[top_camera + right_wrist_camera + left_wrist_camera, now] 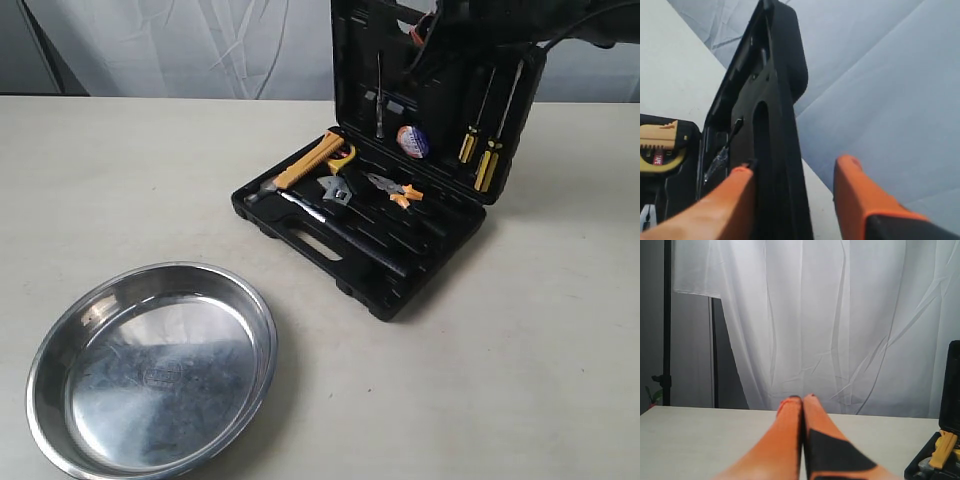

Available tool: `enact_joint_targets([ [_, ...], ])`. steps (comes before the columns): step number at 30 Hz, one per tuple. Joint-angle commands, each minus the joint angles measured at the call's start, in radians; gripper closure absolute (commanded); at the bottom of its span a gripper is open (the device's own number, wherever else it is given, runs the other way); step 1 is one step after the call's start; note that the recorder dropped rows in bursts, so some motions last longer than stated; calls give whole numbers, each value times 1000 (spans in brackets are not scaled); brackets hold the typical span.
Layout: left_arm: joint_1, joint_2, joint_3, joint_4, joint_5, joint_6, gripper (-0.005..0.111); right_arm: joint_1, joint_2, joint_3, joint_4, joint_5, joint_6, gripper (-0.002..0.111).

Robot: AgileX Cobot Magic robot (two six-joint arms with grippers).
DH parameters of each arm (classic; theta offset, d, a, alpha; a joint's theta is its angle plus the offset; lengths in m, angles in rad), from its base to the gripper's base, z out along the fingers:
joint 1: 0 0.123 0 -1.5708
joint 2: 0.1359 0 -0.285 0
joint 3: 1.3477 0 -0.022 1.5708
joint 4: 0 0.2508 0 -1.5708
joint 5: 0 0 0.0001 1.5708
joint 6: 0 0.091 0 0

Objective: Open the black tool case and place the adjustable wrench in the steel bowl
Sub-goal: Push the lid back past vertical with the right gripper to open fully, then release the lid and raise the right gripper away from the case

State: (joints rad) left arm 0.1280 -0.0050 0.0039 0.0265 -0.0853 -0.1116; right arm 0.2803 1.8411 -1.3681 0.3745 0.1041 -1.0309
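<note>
The black tool case (300, 240) lies open on the table with its lid (440, 60) standing upright. The adjustable wrench (337, 192), silver head and black handle, rests in the moulded tray beside the hammer. The steel bowl (150, 380) sits empty at the front left. My right gripper (795, 165) is open astride the lid's top edge (775, 100): one finger touches the inner face, the other stands clear of the outside. In the exterior view its arm (560, 20) is a dark blur above the lid. My left gripper (801, 398) is shut on nothing, above the table, left of the case (952, 390).
A black-handled hammer (305, 165) and small orange-handled pliers (400, 190) lie in the tray on either side of the wrench. Yellow-handled screwdrivers (485, 160) and a tape roll (413, 140) sit in the lid. A white curtain (840, 315) hangs behind the table.
</note>
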Motion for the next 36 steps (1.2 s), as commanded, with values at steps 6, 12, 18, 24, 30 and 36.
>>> enact_joint_targets([
  [6, -2, 5, -4, 2, -5, 1, 106, -51, 1, -4, -10, -138, -1, 62],
  [12, -2, 5, -4, 2, -5, 1, 106, -51, -33, -4, -1, -246, -1, 63],
  [18, -2, 5, -4, 2, -5, 1, 106, -47, -89, -4, 73, -2, 3, 109],
  [24, -2, 5, -4, 2, -5, -1, 106, -47, -83, -4, 134, 291, 45, 108],
  [30, -2, 5, -4, 2, -5, -1, 106, -47, -52, -4, 136, 343, 65, 108],
  [36, -2, 5, -4, 2, -5, -1, 106, -47, 24, -4, 156, 231, 65, 108],
])
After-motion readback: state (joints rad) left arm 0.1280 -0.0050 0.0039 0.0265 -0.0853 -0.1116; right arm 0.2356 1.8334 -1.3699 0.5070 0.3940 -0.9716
